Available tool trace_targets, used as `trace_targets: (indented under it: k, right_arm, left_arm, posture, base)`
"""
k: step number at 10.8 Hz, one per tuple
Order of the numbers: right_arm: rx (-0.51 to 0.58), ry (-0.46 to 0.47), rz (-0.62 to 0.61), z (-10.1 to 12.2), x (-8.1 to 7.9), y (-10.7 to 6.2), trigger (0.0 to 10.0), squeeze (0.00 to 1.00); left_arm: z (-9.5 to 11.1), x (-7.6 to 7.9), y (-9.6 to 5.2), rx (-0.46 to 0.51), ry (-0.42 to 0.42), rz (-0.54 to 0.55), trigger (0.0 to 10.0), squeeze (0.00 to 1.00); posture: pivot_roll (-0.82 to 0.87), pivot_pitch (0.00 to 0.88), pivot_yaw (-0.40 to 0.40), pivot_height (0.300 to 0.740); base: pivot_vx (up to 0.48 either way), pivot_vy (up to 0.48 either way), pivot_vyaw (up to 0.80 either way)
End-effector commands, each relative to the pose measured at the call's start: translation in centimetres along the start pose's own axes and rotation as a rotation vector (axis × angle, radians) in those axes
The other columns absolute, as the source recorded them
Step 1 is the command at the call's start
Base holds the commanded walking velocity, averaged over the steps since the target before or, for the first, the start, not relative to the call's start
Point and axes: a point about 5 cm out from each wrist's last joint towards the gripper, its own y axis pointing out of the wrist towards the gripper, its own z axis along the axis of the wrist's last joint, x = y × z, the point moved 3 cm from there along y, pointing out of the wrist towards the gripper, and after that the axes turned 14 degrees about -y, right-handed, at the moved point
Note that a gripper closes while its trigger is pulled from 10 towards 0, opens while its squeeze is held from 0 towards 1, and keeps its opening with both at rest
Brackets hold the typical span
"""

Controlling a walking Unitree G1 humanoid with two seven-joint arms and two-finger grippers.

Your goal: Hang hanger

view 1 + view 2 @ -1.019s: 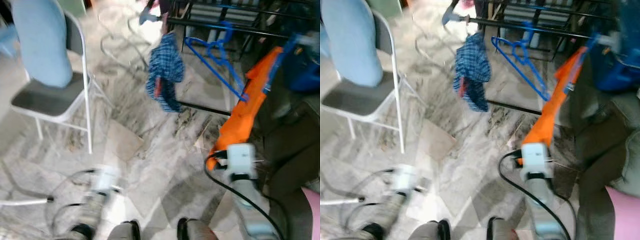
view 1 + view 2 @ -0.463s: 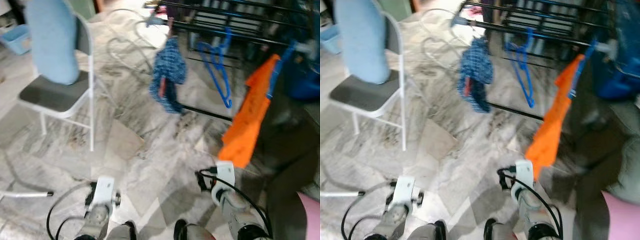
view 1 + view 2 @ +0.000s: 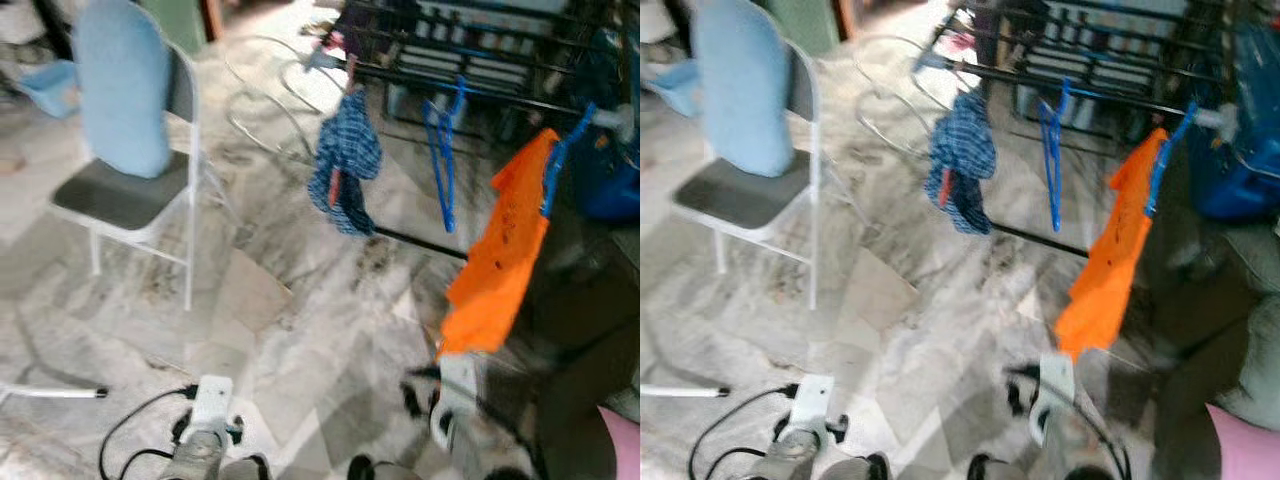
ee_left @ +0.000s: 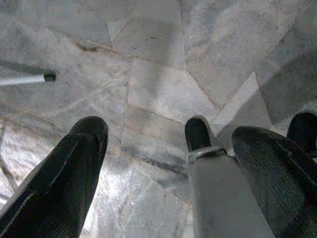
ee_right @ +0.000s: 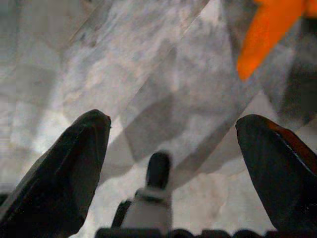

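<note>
A thin blue plastic hanger (image 3: 441, 160) hangs on the black metal drying rack (image 3: 470, 60), between a crumpled blue checked shirt (image 3: 346, 165) and an orange cloth (image 3: 497, 250). Left tool (image 4: 163, 163) and right tool (image 5: 171, 163) gape wide, empty, above veined marble floor (image 3: 300, 300).

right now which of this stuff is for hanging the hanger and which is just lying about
For the job:
- orange garment on a blue hanger, hooked on the drying rack
- spare blue hanger on the same rack
- left claw and right claw, both open, holding nothing

Lying about:
- blue checked cloth
- folding chair
- pale blue basin
</note>
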Motion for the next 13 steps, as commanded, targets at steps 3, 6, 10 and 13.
trace_targets:
  k: [3, 6, 10, 13]
  right_arm:
    - [-0.057, 0.037, 0.022, -2.3, -1.2, -0.5, 10.0, 0.00]
    - [-0.076, 0.052, 0.010, -2.8, -0.8, -0.6, 10.0, 0.00]
    - [-0.092, 0.054, 0.003, -3.4, -0.4, -0.8, 10.0, 0.00]
    - [-0.098, 0.025, 0.004, -3.6, -0.3, -0.9, 10.0, 0.00]
  left_arm:
    - [-1.7, 3.2, -0.6, -0.058, 0.061, -0.049, 10.0, 0.00]
    - [-1.4, 5.3, -0.8, -0.064, 0.099, -0.104, 10.0, 0.00]
    - [-0.5, 2.1, -0.1, -0.067, 0.111, -0.082, 10.0, 0.00]
    - [0.5, 2.2, -0.1, -0.007, 0.085, -0.070, 10.0, 0.00]
  posture:
    - [-0.05, 0.108, 0.011, 0.740]
    - [-0.05, 0.113, 0.030, 0.740]
    - [-0.07, 0.124, 0.033, 0.740]
    - [-0.08, 0.131, 0.035, 0.740]
  base:
    - [0.000, 0.000, 0.00]
    - [0.000, 0.000, 0.00]
    - [0.000, 0.000, 0.13]
    - [0.000, 0.000, 0.80]
